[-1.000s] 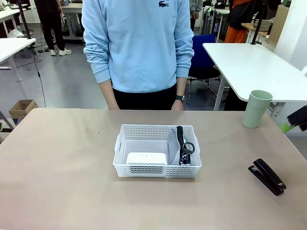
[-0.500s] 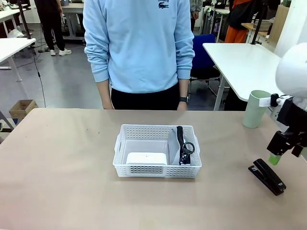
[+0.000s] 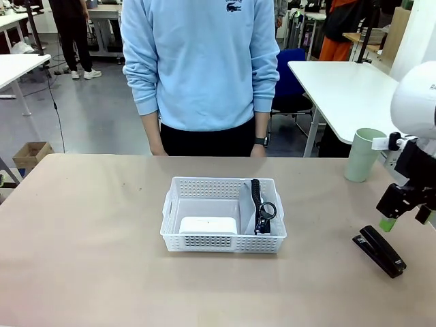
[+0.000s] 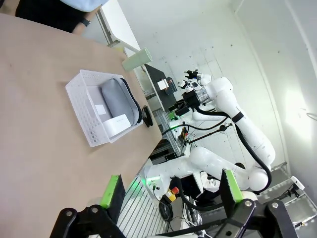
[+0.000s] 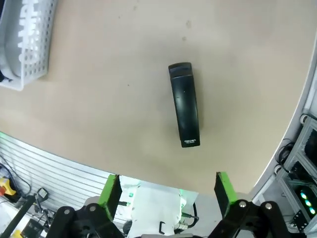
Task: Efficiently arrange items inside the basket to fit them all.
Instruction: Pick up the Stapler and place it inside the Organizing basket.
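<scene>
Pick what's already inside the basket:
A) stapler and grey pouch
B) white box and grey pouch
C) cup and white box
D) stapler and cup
B: the white box lies in the basket with the grey pouch standing on edge beside it, while the stapler and cup sit outside it.
</scene>
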`<state>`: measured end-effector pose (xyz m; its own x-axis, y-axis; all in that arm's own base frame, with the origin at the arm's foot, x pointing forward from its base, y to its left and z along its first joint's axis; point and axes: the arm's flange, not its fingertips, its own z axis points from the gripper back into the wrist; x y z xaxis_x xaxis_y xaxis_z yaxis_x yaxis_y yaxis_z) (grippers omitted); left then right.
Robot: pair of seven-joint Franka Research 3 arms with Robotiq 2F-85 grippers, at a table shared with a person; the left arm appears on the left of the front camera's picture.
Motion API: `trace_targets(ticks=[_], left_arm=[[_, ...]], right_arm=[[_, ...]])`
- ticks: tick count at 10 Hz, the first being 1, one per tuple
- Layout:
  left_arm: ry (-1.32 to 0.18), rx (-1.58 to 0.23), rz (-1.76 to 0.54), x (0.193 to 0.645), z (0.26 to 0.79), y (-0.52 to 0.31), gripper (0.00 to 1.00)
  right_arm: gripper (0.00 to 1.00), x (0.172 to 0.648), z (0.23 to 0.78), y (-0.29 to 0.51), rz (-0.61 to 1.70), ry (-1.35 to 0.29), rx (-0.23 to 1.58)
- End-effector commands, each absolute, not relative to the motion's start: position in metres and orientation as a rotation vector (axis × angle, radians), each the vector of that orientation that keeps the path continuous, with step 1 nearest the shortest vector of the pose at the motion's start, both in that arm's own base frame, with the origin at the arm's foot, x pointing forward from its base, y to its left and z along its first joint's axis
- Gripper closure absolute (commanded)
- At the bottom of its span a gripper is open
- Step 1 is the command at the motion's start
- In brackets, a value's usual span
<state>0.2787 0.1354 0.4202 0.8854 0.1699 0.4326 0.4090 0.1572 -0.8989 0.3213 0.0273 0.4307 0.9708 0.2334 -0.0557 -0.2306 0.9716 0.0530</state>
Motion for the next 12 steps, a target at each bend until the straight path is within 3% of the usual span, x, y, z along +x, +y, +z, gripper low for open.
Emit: trace_targets(ticks=[1, 9, 12], left_arm=[[-0.486, -1.428, -0.183, 0.275, 0.423, 0.137, 0.0], [-0.486, -1.428, -0.183, 0.275, 0.423, 0.137, 0.0], [-0.486, -1.428, -0.183, 0.275, 0.423, 0.137, 0.0]], right_arm=[[0.0, 0.322, 0.432, 0.023, 0.215, 0.055, 0.049], [0.0, 0.355, 0.333, 0.009, 0.107, 0.235, 0.155], [0.0, 0.36, 0.312, 0.005, 0.074, 0.227, 0.132]])
